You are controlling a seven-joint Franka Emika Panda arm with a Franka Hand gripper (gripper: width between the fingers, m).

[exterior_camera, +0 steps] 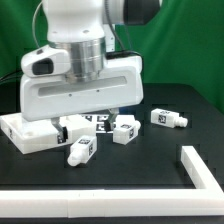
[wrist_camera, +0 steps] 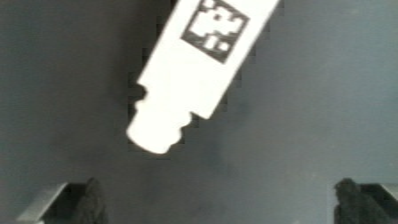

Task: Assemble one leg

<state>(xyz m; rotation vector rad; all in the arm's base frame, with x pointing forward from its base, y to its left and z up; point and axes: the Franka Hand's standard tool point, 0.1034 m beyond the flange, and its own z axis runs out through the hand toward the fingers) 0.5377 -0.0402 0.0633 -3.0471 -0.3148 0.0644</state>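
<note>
Arm: the white arm fills the middle of the exterior view and hangs low over the dark surface, its broad wrist housing just above the cluster of parts.

End effector: the end effector is released. The wrist view shows its two dark fingers spread wide apart with only bare surface between them. In the exterior view both tips show below the housing.

Leg: the leg lies flat on the surface, slanted, clear of both fingers and untouched. Its black-and-white tag faces up at the end away from the fingers, and its narrower, stepped, rounded end points back toward them.

Pegs in the exterior view: four are down. The left peg and the middle peg sit just under the housing, the front peg lies nearer the camera, and the far peg lies apart toward the exterior view's right. I cannot tell which of them is the one in the wrist view.

Large part: a big white part rests on the surface at the exterior view's left, just beside the left peg.

Border: a white rail turns a corner at the exterior view's right and runs along the near edge.
</note>
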